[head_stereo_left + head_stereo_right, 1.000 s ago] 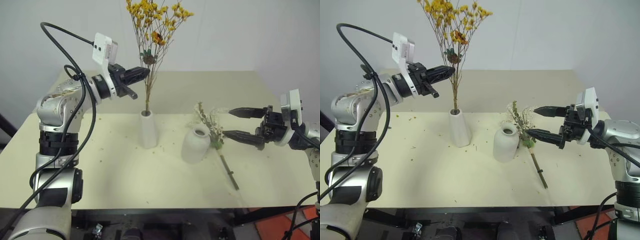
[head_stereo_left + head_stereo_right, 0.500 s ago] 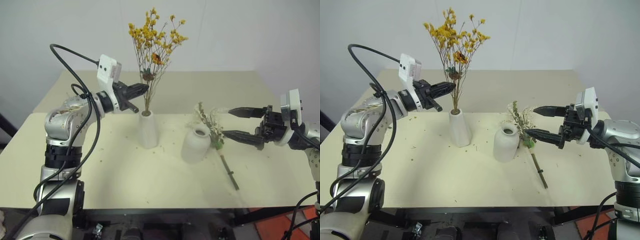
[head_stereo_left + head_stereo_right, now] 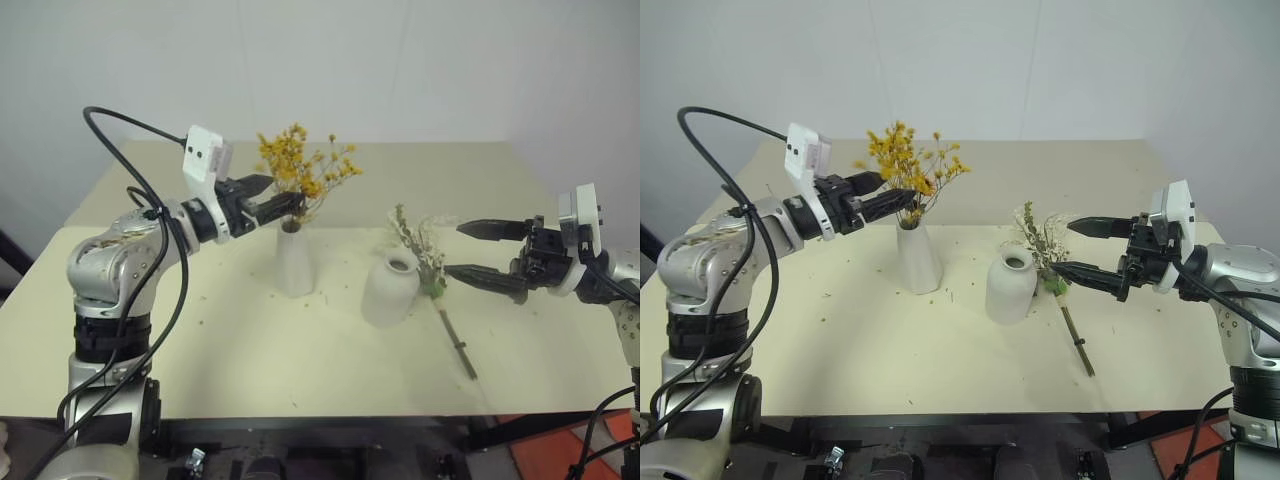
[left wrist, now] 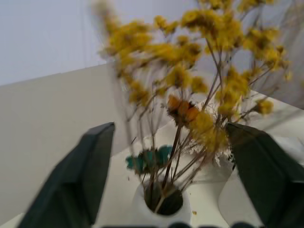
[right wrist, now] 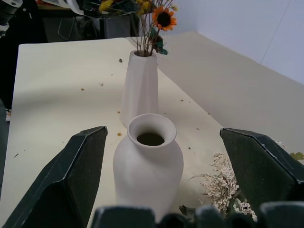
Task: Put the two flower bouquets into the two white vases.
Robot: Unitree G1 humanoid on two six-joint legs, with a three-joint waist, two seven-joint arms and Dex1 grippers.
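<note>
Yellow-orange dried flowers [image 3: 300, 170] stand with their stems down in the tall slim vase [image 3: 295, 262], so the first half of the job looks done. At about nine o'clock from that bunch, the left gripper [image 3: 277, 200] has its fingers spread wide on either side of the stems, gripping nothing. Toward three o'clock sits the rounded vase [image 3: 391, 290], its mouth empty. The second bouquet [image 3: 428, 262] lies flat on the table [image 3: 250, 350] just beside that vase, stem pointing to five o'clock. Farther right, the right gripper [image 3: 480, 250] hangs with its fingers wide, empty, near the flower heads. Lifting and inserting this bouquet remains.
</note>
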